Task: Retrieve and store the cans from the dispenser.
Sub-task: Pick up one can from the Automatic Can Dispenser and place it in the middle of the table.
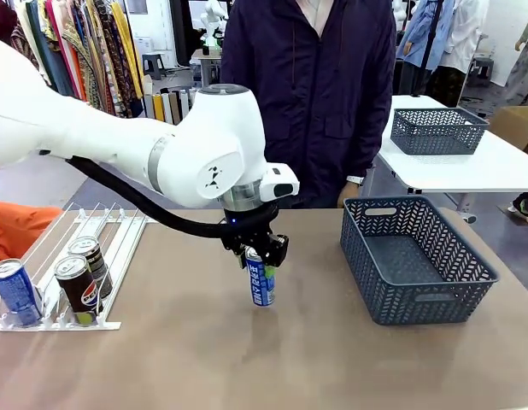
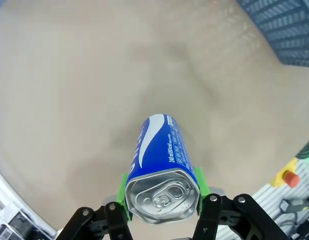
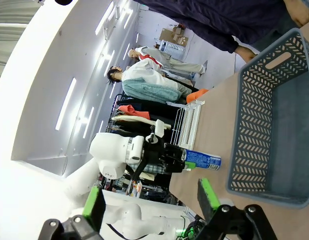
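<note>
Held can: a blue can (image 1: 261, 284) (image 2: 164, 170) with white lettering stands upright over the middle of the table (image 1: 204, 367), silver top up. Whether its base touches the tabletop I cannot tell.
Grip: the left gripper (image 1: 254, 249) (image 2: 163, 197) comes down from above and is clamped on the blue can near its top. In the left wrist view a green pad presses each side of the can just under the rim.
Can seen from the side: the right wrist view shows the same blue can (image 3: 202, 161) sticking out from the left gripper (image 3: 180, 161), between the dispenser and the basket.
Dispenser: the white rail rack (image 1: 127, 243) (image 3: 187, 125) lies at the robot's left end of the table, well apart from the held can.
Cans in the dispenser: a second blue can (image 1: 14, 292) sits in the leftmost lane at the near stoppers. Two black cans (image 1: 78, 286) sit in the lanes to its right, one at the stoppers and the other just behind it.
Basket: a dark grey lattice basket (image 1: 415, 295) (image 3: 244, 125) (image 2: 284, 30) stands on the robot's right side of the table, with no can inside.
Right gripper: the right gripper (image 3: 150, 200) has its green-padded fingers spread wide with nothing between them, and it faces the basket.
Person: a person (image 1: 311, 94) in a dark jacket stands at the far edge, one hand (image 1: 354, 190) hanging near the table.
</note>
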Motion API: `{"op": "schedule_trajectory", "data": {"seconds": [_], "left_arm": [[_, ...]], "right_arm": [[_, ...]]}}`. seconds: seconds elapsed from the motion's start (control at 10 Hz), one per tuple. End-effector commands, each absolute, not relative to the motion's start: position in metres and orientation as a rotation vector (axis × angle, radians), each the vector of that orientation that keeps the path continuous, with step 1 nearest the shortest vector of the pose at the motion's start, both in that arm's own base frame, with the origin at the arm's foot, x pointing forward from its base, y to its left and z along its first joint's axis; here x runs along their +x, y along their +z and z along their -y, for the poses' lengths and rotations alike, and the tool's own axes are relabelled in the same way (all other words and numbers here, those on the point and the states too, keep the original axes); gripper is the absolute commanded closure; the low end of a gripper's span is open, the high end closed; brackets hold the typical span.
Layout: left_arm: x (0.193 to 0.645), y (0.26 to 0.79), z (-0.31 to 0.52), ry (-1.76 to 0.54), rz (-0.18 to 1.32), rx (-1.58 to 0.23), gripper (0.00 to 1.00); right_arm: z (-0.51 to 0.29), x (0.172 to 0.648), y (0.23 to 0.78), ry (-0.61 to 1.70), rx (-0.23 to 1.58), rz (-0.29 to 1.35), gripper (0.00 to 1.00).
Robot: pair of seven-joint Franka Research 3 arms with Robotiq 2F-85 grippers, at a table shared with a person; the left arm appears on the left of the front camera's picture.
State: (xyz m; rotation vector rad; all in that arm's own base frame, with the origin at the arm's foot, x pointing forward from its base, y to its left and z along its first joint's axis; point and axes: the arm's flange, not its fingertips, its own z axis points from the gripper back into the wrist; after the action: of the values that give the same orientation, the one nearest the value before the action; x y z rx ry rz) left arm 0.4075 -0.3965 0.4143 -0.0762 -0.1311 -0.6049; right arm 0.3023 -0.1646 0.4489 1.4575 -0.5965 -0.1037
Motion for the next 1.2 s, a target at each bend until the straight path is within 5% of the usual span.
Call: {"op": "schedule_trajectory", "data": {"seconds": [0.0, 0.3, 0.4, 0.5, 0.6, 0.8, 1.1], "left_arm": [[0.408, 0.404, 0.4, -0.583, 0.127, 0.003, 1.0], [0.405, 0.406, 0.402, -0.604, 0.117, -0.011, 1.0], [0.404, 0.406, 0.401, -0.604, 0.116, -0.007, 0.69], [0.403, 0.406, 0.4, -0.609, 0.115, 0.003, 0.12], [0.402, 0.412, 0.397, -0.6, 0.136, -0.002, 0.0], [0.39, 0.455, 0.378, -0.565, 0.249, -0.048, 0.0], [0.351, 0.562, 0.261, -0.581, 0.217, -0.189, 0.0]], "right_arm": [[0.164, 0.303, 0.454, -0.1, 1.469, 0.607, 0.0], [0.164, 0.303, 0.454, -0.1, 1.469, 0.607, 0.0], [0.164, 0.303, 0.454, -0.1, 1.469, 0.607, 0.0], [0.164, 0.303, 0.454, -0.1, 1.469, 0.607, 0.0], [0.164, 0.303, 0.454, -0.1, 1.469, 0.607, 0.0], [0.164, 0.303, 0.454, -0.1, 1.469, 0.607, 0.0], [0.164, 0.303, 0.454, -0.1, 1.469, 0.607, 0.0]]}}
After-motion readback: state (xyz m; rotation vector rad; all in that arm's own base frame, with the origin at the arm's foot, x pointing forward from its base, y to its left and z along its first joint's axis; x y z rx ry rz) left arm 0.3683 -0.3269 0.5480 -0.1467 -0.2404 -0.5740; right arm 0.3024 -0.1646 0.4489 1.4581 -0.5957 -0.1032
